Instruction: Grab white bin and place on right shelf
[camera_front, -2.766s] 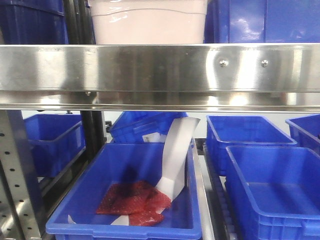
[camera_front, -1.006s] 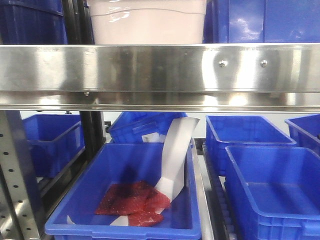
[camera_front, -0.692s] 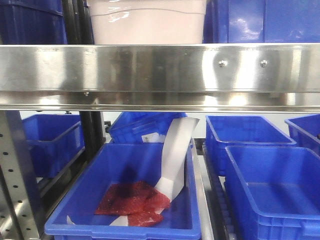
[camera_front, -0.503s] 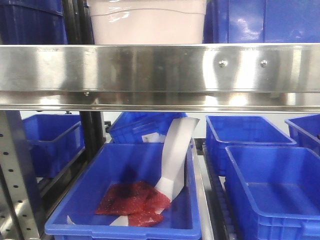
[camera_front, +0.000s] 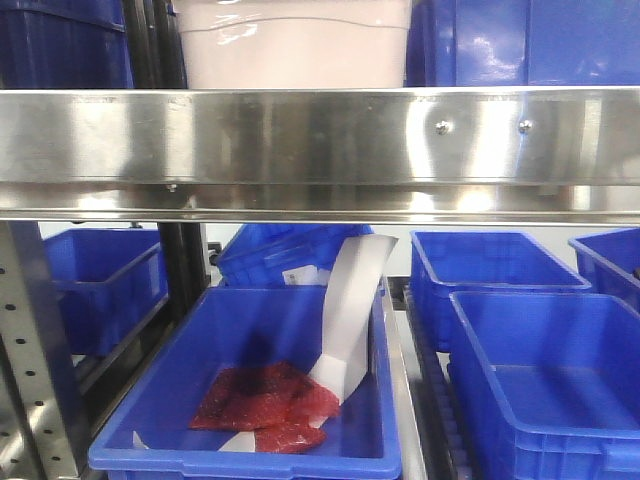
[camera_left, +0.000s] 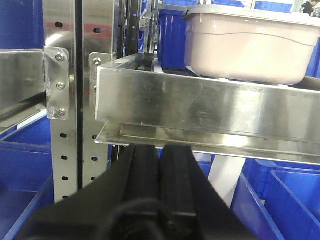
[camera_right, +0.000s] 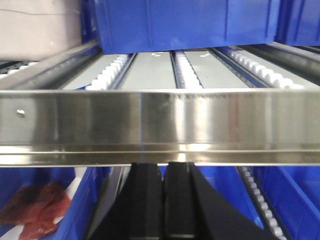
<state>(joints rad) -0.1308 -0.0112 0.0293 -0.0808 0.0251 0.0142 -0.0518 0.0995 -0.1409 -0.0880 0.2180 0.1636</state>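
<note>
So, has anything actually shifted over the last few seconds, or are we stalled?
Barely. In the front view the whole scene, bolts included, has slid slightly left together, so the camera probably edged right. Nothing was grasped or released. The white bin sits as before behind the steel rail. The left gripper and right gripper are shut and empty, below rail level.

1. The white bin (camera_front: 296, 45) sits on the right shelf (camera_front: 320, 135), behind its front rail, at my 12 o'clock.
2. A bin (camera_front: 525, 40) stands just beside it at 3 o'clock.
3. Below the rail, at 6 o'clock, a tray (camera_front: 250, 455) holds a packet (camera_front: 265, 405) and a paper strip (camera_front: 352, 310).
4. My left gripper (camera_left: 159, 165) sits below the rail, fingers pressed together.
</note>
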